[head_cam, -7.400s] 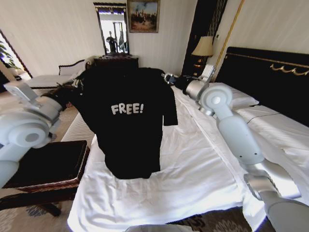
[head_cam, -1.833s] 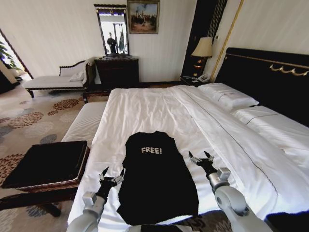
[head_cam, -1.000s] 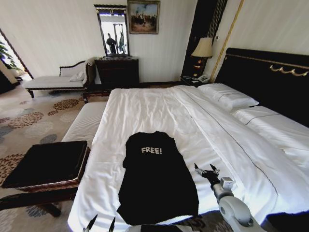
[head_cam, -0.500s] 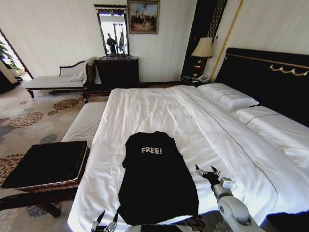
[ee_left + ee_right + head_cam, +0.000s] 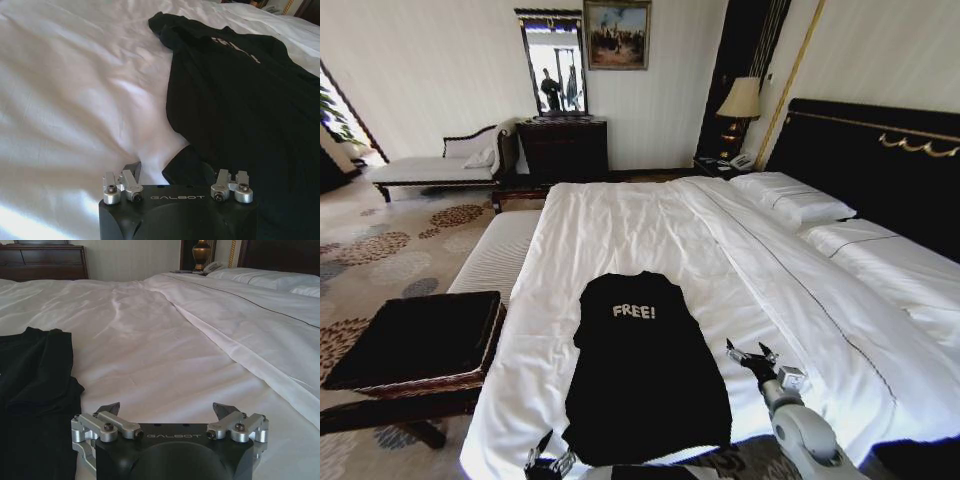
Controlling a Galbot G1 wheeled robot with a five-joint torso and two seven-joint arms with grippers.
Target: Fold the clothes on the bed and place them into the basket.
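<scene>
Basket: brown wicker, black lining, at 9 o'clock beside the bed.

Left end effector: at 7 o'clock by the shirt's bottom hem, fingers spread and released, holding nothing.

T-shirt: black, "FREE!" uppermost, lying flat on the white duvet at 6 o'clock, sleeves tucked in.

Right end effector: at 5 o'clock, just beside the shirt's edge, fingers spread, released.
</scene>
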